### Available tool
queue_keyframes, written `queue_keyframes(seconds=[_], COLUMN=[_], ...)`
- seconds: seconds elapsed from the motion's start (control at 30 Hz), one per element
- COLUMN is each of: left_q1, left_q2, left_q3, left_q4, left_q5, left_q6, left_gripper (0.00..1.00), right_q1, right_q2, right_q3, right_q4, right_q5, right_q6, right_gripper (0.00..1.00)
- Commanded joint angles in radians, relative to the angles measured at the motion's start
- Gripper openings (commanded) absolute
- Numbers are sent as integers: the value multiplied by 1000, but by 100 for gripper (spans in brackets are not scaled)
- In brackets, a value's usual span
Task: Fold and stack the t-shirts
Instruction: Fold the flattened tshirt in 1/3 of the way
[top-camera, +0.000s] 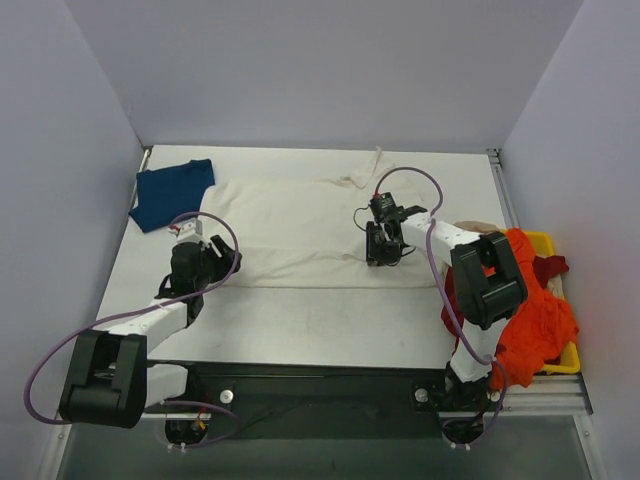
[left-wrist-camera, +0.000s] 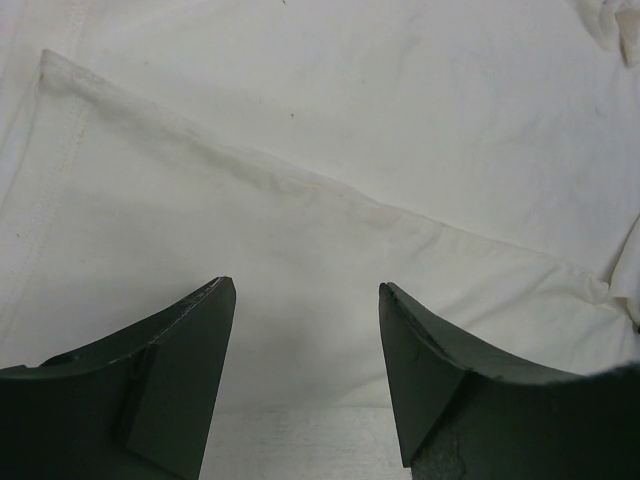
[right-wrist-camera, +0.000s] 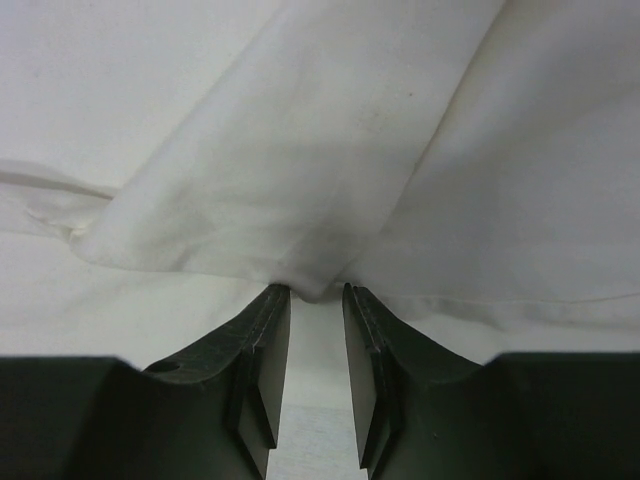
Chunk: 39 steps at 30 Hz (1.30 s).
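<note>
Only the overhead view shows the rumpled dark blue cloth t-shirt (top-camera: 172, 193), beyond the left end effector (top-camera: 205, 243). That end effector's fingers stand apart over the flat cream cotton t-shirt (top-camera: 290, 225). The right wrist view shows the right end effector (right-wrist-camera: 315, 290) closing on a soft raised fold of the cream shirt.

cream t-shirt (top-camera: 300, 225): spread flat, mid-table | dark blue t-shirt (top-camera: 172, 193): loosely folded, far-left corner | orange t-shirt (top-camera: 535, 310), dark red t-shirt (top-camera: 550, 268): heaped together, right edge
</note>
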Motion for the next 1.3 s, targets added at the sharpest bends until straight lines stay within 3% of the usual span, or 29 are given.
queue_keyframes(seconds=[0.0,0.5,1.27], left_q1=[-6,-6,-6], left_q2=[2,-11,3], left_q3=[36,33,28], left_q4=[31,21,23], left_q5=[-3,-13,-12], left_q6=[21,26,28], left_gripper=[70,70,70], right_q1=[4,14,33], right_q2=[10,31,280], right_q3=[42,121,476], right_q4=[-28,-34,-82], right_q5=[0,-24,-83], right_q6=[-15,-33,-50], right_gripper=[28,1,0])
